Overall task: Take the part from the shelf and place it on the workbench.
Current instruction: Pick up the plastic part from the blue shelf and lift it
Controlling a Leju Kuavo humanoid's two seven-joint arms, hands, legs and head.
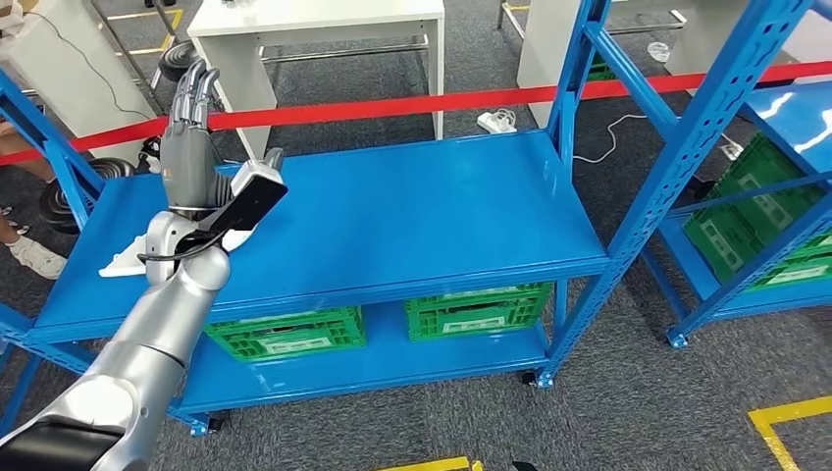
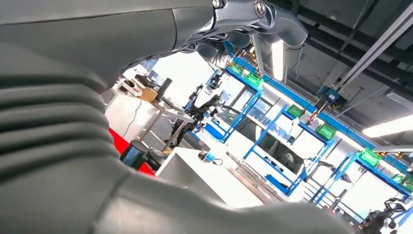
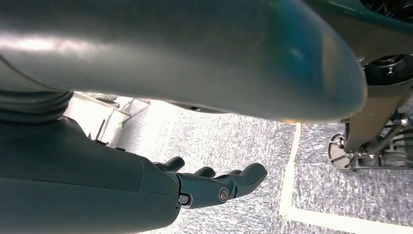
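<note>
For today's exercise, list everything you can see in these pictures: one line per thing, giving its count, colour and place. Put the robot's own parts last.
Shelf unit: one, blue, centre, its top deck in front of the robot.
Second shelf unit: one, blue, at the right.
Part: one, white, flat on the left end of the top deck, beside the left arm.
Crates: two, green, lower deck of the centre unit; more green crates in the right unit.
Barrier tape: one, red, stretched behind the shelves.
Table: one, white, beyond the tape.
Left robot hand: one, grey, raised over the deck's left end, fingers extended, holding nothing.
Right robot hand: one, dark, hanging over grey floor, empty.
</note>
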